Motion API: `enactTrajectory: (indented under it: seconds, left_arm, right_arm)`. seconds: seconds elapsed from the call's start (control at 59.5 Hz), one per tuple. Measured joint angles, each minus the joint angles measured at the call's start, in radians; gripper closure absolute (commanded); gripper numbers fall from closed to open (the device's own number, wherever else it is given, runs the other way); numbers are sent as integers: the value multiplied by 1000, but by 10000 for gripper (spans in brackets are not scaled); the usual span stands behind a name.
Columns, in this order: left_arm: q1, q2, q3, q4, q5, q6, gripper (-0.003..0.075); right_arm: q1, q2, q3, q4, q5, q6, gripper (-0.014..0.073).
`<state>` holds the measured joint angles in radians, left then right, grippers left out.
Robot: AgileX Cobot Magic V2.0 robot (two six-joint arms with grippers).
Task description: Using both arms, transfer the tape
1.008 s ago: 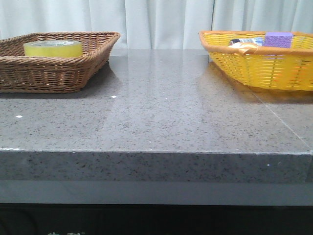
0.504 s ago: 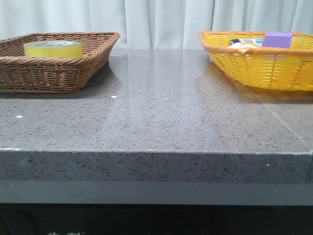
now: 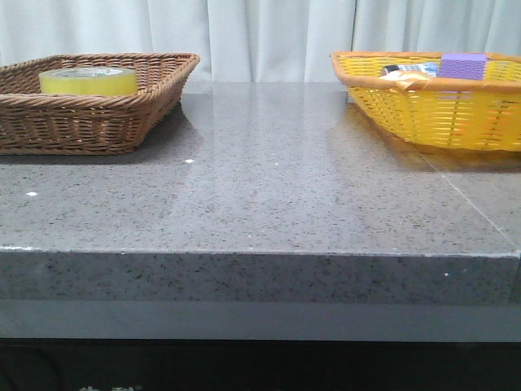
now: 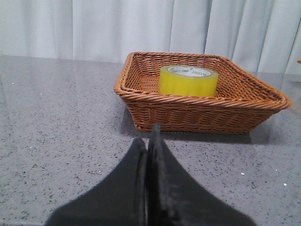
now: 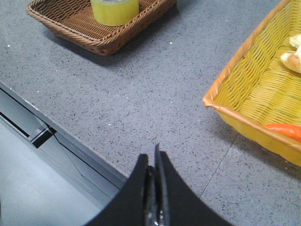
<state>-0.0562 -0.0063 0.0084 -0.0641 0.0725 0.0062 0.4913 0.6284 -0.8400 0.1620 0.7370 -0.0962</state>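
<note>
Tape [image 3: 88, 81] — flat in brown wicker basket [image 3: 122, 122]. Purple block [image 3: 462, 66] — in yellow basket [image 3: 423, 114], seemingly atop other items. Left gripper [image 4: 149, 141], right gripper [image 5: 154, 165]: fingers pressed together, empty.

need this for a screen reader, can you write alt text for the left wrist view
A roll of yellow tape stands flat inside a brown wicker basket on a grey speckled table. The shut left gripper points at the basket from short of it, with pale curtains behind.
</note>
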Motion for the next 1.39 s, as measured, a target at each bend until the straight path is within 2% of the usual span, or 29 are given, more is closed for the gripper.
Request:
enactTrajectory:
  seconds: [0.739, 0.84, 0.924, 1.109, 1.226, 1.394]
  left_arm:
    - [0, 0, 0, -6, 2, -6, 740]
    - [0, 0, 0, -6, 2, -6, 740]
    - [0, 0, 0, -6, 2, -6, 740]
    - [0, 0, 0, -6, 2, -6, 740]
    - [0, 0, 0, -6, 2, -6, 740]
    - [0, 0, 0, -6, 2, -6, 740]
  right_arm:
    - [0, 0, 2, 0, 0, 0, 662]
    - [-35, -42, 33, -11, -21, -4, 662]
    - [-113, -118, 99, -18, -93, -4, 662]
    - [-306, -359, 383, -29, -389, -4, 662]
    - [-379, -486, 561, -29, -561, -4, 662]
    - [-441, -597, 754, -10, -708, -4, 662]
